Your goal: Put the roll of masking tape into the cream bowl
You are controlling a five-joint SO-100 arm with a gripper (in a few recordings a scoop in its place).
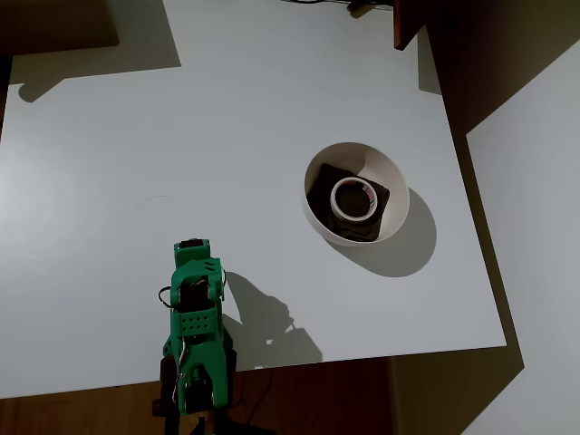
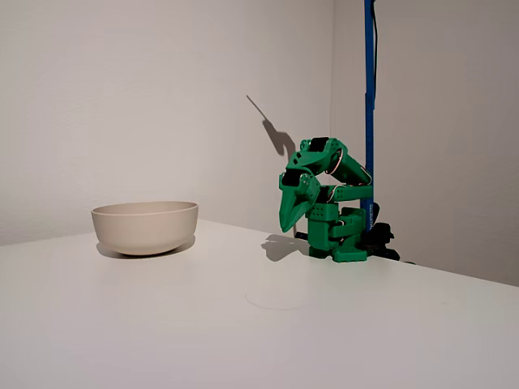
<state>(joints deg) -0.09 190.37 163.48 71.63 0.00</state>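
The roll of masking tape [image 1: 337, 203] lies flat inside the cream bowl [image 1: 386, 174], on the dark square patch at its bottom, with red marks visible on its inner core. In the fixed view the bowl [image 2: 146, 228] stands at the left and its wall hides the tape. The green arm is folded back over its base at the table's near edge. Its gripper [image 2: 288, 220] points down above the table, fingers together, holding nothing. In the overhead view the gripper [image 1: 193, 257] is well to the lower left of the bowl.
The white table [image 1: 181, 136] ends close to the bowl's right side and just in front of the arm's base. A blue pole [image 2: 369, 97] rises behind the arm. A dark wooden piece [image 1: 408, 23] overhangs the far right corner.
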